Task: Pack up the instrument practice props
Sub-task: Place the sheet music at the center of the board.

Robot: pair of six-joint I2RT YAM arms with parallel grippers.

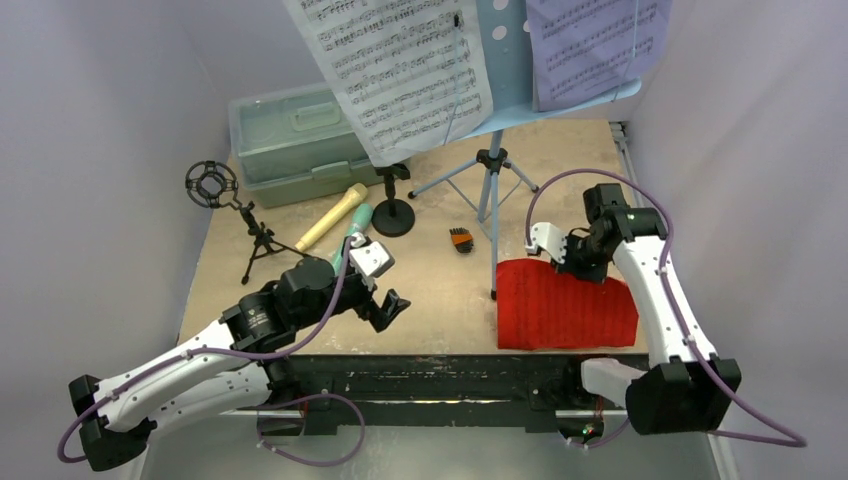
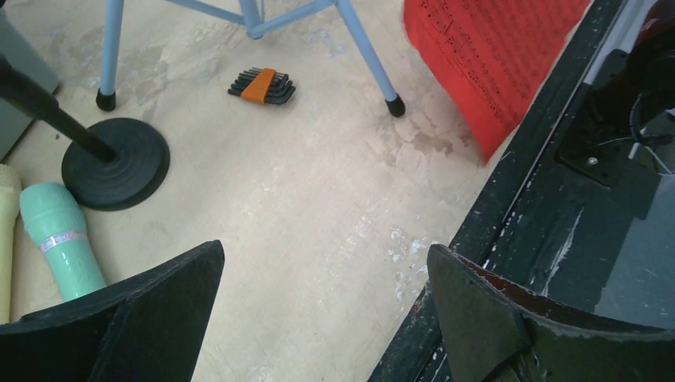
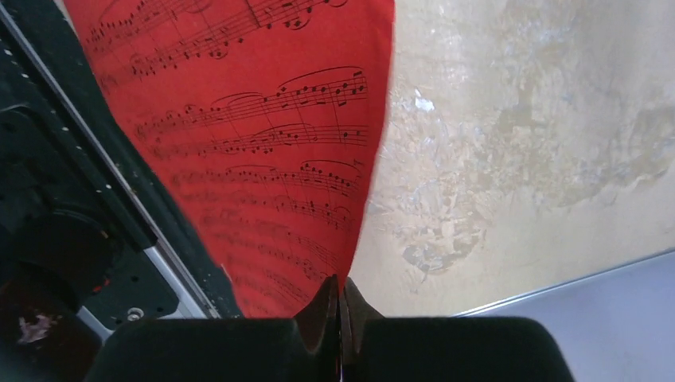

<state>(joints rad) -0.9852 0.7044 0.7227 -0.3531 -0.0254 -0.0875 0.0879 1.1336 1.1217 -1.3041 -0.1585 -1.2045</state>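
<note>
Right tool (image 3: pixel 340 301) is clenched on one thin edge of the red music sheet (image 3: pixel 263 159), which sags onto the table (image 3: pixel 517 119) at front right, so it may slip free or crease if dragged; left tool (image 2: pixel 325 267) hangs released.

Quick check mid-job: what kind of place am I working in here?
Probably a robot lab test cell, not a music room: plain grey walls, a scuffed tabletop, a black mounting rail.
</note>
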